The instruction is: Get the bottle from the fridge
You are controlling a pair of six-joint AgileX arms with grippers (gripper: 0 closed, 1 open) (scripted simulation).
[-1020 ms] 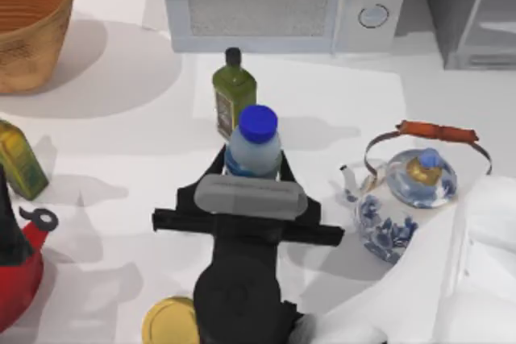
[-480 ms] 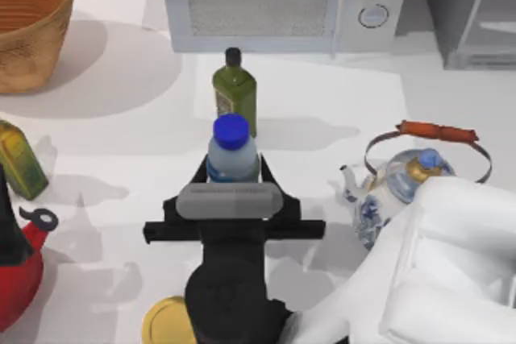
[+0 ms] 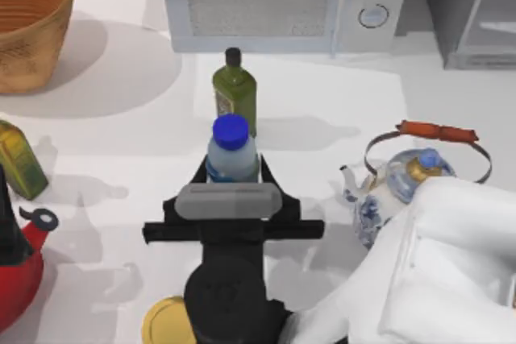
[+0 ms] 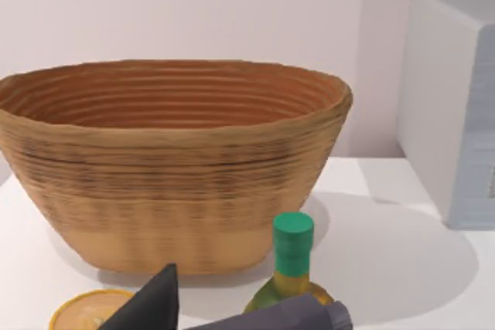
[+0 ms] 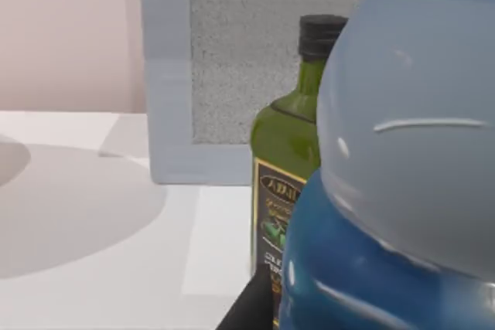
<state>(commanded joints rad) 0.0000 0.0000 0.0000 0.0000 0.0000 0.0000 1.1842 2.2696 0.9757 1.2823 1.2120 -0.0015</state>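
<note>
Right gripper (image 3: 232, 173) fingers clamped on the bottle (image 3: 232, 151), green bottle (image 3: 234, 94) just beyond the fingertips, left gripper's fingers unclear

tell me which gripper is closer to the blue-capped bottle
The right. The right gripper has its fingers on either side of the bottle at mid-table. The left gripper is far off toward the table's left, facing the basket.
</note>
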